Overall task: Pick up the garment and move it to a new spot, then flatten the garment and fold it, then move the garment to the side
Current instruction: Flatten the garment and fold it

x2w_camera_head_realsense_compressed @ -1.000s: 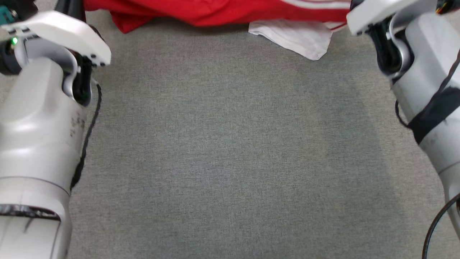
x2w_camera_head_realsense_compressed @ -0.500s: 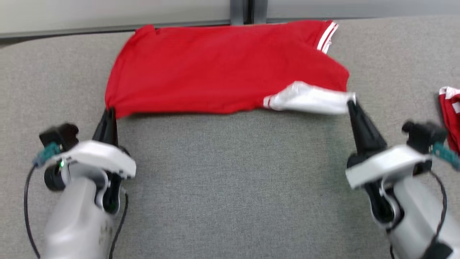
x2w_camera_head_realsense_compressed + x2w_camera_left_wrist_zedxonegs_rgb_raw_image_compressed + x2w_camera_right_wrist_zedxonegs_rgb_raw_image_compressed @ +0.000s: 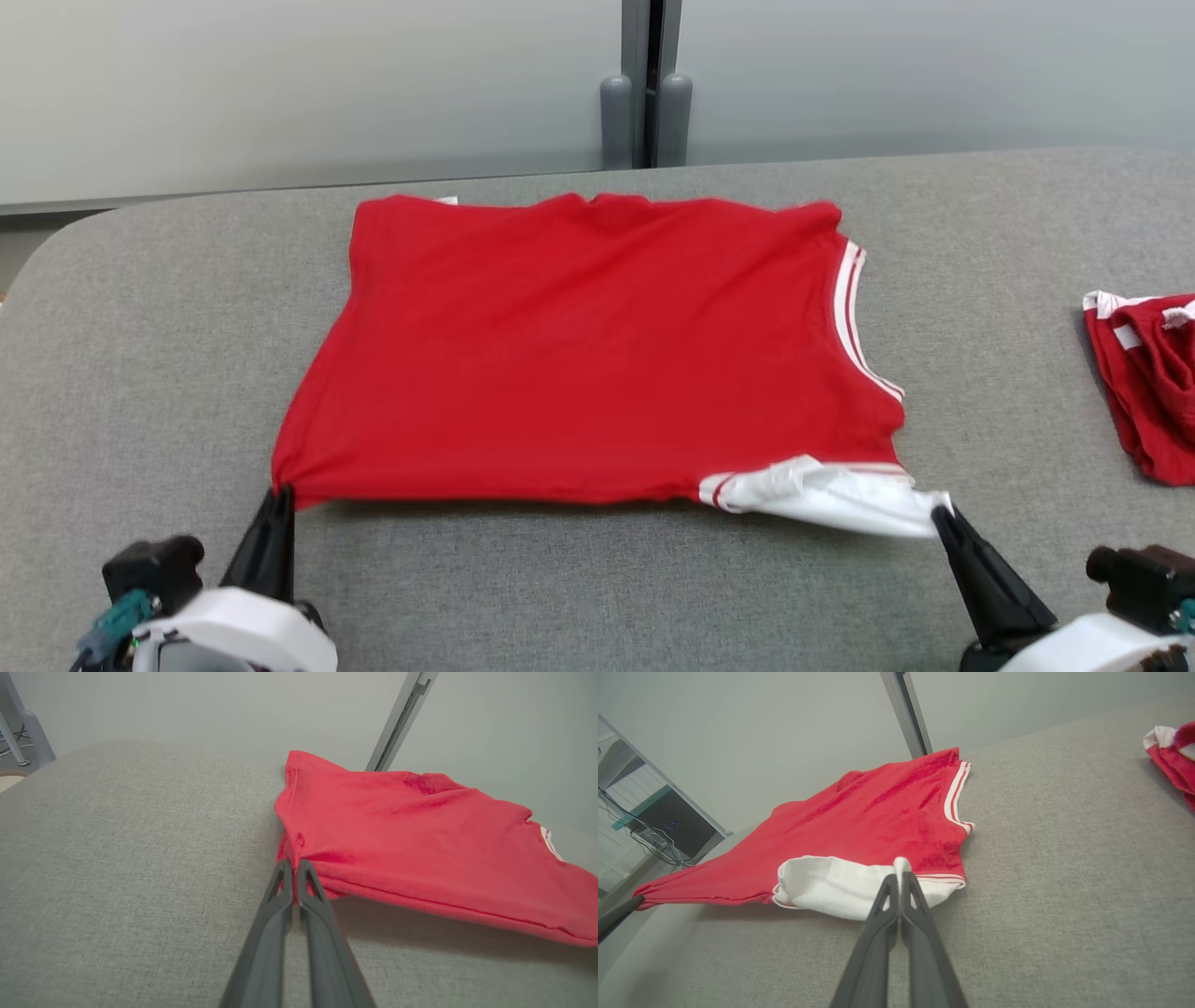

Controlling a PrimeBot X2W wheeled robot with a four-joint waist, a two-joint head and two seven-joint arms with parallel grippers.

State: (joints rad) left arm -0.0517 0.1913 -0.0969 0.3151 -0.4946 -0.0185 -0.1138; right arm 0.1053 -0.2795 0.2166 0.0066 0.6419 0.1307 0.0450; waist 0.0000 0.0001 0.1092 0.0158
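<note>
1. Firstly, the head view. The red garment (image 3: 588, 345) lies spread over the middle of the grey bench (image 3: 140, 327), its far hem close to the bench's far edge. The left gripper (image 3: 278, 497) is closed on the cloth's near-left corner. The right gripper (image 3: 941, 519) is closed on the white sleeve (image 3: 822, 495) at the near-right corner. Holding the two near corners wide apart draws the near hem into a straight line, probably so that the cloth settles flat, ready for folding. A second red bundle (image 3: 1144, 383) sits well apart, toward the bench's right edge, out of the way of this work.

2. Left wrist view. The two fingers (image 3: 273, 914) meet at their tips with a small pinch of red fabric between them. The hem beside them is raised slightly off the bench and casts a shadow beneath. A grip at the very corner appears chosen so that a pull spreads the cloth rather than bunching it.

3. Right wrist view. The fingers (image 3: 878, 938) are pressed together on a tuft of white cloth. The sleeve behind them lies rumpled and doubled against the red body, not flat. The task seems to be at its flattening stage, and this sleeve will likely need smoothing before any fold.
</note>
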